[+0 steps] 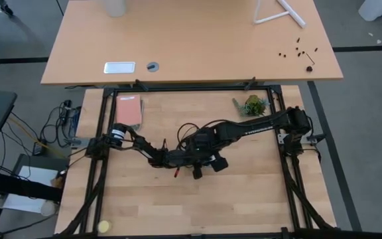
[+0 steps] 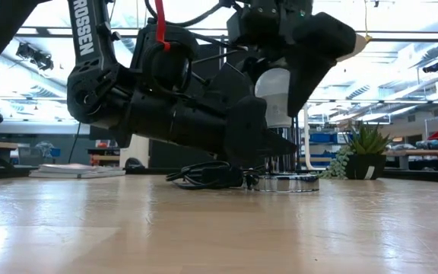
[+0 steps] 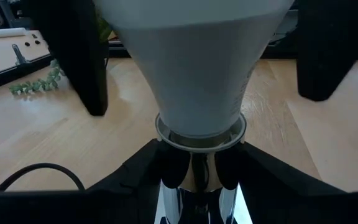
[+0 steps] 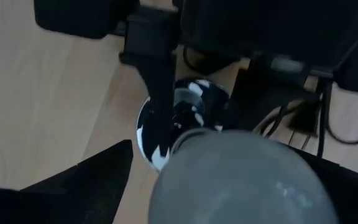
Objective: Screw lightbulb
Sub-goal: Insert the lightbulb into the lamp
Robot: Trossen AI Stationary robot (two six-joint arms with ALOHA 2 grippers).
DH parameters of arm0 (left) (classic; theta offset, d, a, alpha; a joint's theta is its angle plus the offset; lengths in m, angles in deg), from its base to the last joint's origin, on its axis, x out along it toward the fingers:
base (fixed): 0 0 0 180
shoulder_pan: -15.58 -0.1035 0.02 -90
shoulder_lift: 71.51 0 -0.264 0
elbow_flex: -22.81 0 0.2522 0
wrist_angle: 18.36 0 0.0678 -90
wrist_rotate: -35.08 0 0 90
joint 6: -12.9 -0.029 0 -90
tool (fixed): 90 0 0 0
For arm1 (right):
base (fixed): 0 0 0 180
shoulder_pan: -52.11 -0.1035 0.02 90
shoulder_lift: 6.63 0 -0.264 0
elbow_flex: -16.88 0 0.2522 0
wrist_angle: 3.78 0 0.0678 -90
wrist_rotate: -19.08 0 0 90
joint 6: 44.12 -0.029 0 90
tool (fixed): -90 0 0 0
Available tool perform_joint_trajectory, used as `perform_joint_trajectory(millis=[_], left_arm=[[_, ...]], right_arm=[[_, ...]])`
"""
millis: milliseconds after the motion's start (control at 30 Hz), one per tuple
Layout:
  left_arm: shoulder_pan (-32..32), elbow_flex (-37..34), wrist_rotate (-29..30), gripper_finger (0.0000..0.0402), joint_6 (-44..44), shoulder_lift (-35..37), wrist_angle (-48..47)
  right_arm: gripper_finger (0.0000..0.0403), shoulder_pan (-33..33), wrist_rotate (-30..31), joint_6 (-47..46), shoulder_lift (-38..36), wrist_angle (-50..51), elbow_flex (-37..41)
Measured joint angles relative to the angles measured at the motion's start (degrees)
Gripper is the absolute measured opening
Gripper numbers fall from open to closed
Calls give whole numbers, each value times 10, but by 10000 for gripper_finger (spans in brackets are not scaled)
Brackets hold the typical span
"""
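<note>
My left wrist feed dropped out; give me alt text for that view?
A white lightbulb stands upright with its base in the shiny socket, which the left gripper's dark fingers hold. The right gripper's dark fingers flank the bulb on both sides, over the wooden table.

White pear-shaped glass lightbulb [image 3: 194, 68]: plain white body, narrowing to a greyish metal collar. Round silvery socket disc [image 2: 284, 183]: mirror-bright, black cord [image 2: 204, 175] attached. Left gripper [image 3: 191, 171]: matt black fingers either side of a chrome stem. Right gripper [image 2: 291, 57]: black fingers flanking the white bulb. Pale wooden table [image 1: 244, 192]: light tan, straight grain. Small potted plant [image 2: 365, 156]: green leaves, black pot.
</note>
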Motion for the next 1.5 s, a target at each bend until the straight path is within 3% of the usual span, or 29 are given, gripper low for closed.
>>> perform_joint_trajectory(millis=[600,900,1233,1500], left_arm=[[0,0,0,185,3,1,-6],[0,0,0,185,17,1,-6],[1,0,1,185,20,1,-7],[2,0,5,185,39,1,-7]], right_arm=[[252,3,3,-31,4,6,-1],[285,5,19,-112,4,5,-1],[263,8,18,-220,4,-1,-1],[278,8,19,-330,4,-6,-1]])
